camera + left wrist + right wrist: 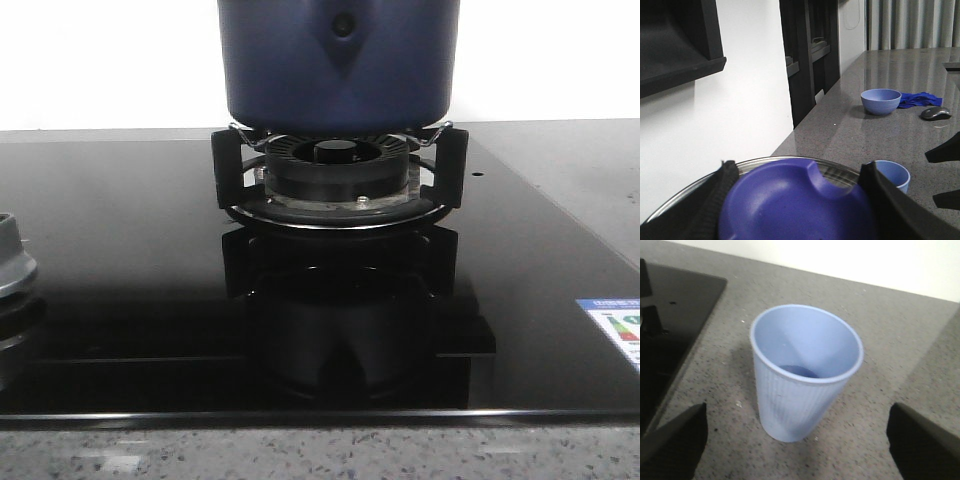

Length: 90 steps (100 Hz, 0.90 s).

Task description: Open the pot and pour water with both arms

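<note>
On the burner [338, 180] of the black hob [120, 290] sits the pot [338, 65], likely heavy and slick if full of water. Its lid knob [795, 205] is the place to grip; the left gripper [797, 210] pinches it. The right gripper [797, 440] is spread around a cup [802, 375] on open counter [900, 340] beside the hob edge.

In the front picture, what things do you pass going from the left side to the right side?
Grey metal knob at the left edge → dark navy-blue pot on the black ribbed burner ring → colourful energy-label sticker at the right edge.
</note>
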### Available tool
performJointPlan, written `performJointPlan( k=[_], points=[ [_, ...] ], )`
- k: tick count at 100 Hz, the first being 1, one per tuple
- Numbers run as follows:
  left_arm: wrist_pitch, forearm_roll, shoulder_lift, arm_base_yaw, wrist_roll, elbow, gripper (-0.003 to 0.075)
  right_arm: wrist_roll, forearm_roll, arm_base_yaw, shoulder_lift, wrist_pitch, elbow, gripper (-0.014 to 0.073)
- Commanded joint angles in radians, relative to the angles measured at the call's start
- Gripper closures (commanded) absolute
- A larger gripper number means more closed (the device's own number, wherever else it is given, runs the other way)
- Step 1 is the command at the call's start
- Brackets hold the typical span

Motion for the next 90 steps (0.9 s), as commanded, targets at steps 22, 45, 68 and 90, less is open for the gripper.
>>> performJointPlan(
  k=[22,45,68,90],
  points=[
    [0.032,-0.093,-0.048,0.000,-0.011,-0.033,0.0533,0.065,-0.024,-0.114,0.037,-0.209,0.008,-0.0064],
    [0.043,-0.093,-0.048,0.000,-0.012,-0.033,0.0533,0.134,0.064,-0.217,0.054,-0.287,0.008,-0.0064],
    [0.043,-0.093,-0.048,0.000,-0.012,-0.033,0.0533,0.134,0.098,-0.193,0.071,-0.287,0.010,-0.0064],
    [0.043,-0.093,-0.048,0.000,-0.012,-0.033,0.0533,0.134,0.098,-0.152,0.111,-0.303,0.010,-0.0064]
  ],
)
